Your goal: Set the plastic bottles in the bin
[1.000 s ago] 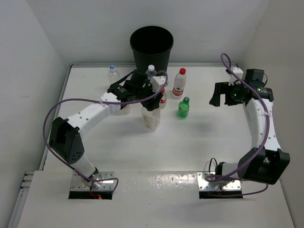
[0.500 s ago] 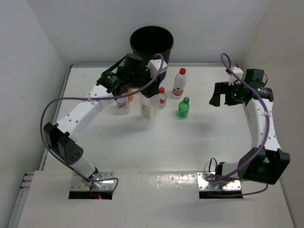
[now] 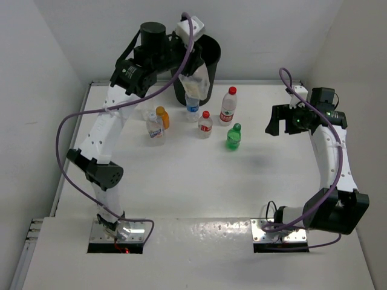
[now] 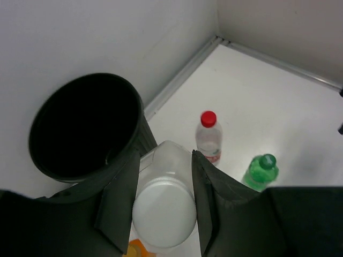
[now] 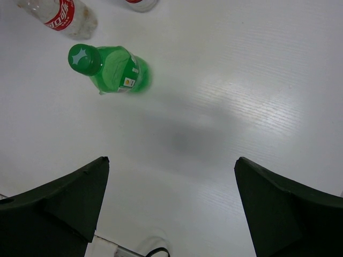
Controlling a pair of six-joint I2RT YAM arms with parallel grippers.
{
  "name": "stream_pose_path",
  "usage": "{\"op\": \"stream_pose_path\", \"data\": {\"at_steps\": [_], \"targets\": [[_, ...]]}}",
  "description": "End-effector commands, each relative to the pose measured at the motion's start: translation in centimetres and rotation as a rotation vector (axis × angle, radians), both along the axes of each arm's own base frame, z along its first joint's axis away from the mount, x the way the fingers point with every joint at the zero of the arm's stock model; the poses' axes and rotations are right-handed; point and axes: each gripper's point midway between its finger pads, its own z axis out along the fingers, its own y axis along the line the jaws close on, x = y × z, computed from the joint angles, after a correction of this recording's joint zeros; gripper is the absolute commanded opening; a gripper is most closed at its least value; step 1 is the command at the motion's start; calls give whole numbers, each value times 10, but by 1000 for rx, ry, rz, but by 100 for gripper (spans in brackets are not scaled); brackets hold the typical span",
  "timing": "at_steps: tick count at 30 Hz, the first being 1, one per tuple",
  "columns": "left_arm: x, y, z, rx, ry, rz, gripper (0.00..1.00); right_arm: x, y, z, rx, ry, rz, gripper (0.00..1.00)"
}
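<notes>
Left gripper [image 4: 165,160] clamps a squarish clear bottle [image 4: 163,217] aloft beside the black bin [image 3: 214,58] rim — right gripper [image 5: 170,163] gapes wide near the table [image 3: 181,193] right edge.

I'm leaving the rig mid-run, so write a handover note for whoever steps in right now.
Left hand shut on the squarish clear bottle, raised beside the bin rim, not yet dropped.
Right hand open and empty, over the table near the green bottle.
Also standing: tall red-capped bottle, small red-capped bottle, clear bottle at the bin's foot, orange bottle, two more clear bottles beside it.
Bin's inside is dark: contents unclear.
Left: drop the held one, then bin seven.
</notes>
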Motion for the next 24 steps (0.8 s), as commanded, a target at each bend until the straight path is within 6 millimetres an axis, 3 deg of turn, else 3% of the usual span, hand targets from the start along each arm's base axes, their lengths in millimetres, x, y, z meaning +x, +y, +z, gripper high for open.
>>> {"op": "stream_pose_path", "data": {"at_steps": [1,3,4,7,11,17,23,24], "targets": [[17,26,60,-97,-168,83,0,6,3,8,-8,-47,33,99],[20,34,79,-165,-213,106,0,5,3,8,-11,-46,37,99],[24,40,103,-211,-297,124,0,5,2,8,-15,-46,36,99],[27,50,139,-290,-413,164,0,6,2,8,-23,-47,39,99],[39,64,164,-351,-521,220,0,9,0,9,-30,-48,32,99],[82,63,141,-368,-527,243,0,12,-3,6,-39,-43,30,99],[149,64,74,-334,-461,316,0,15,-5,1,-38,-31,16,99],[157,68,71,-358,-456,324,0,15,-4,-2,-34,-23,18,99]]}}
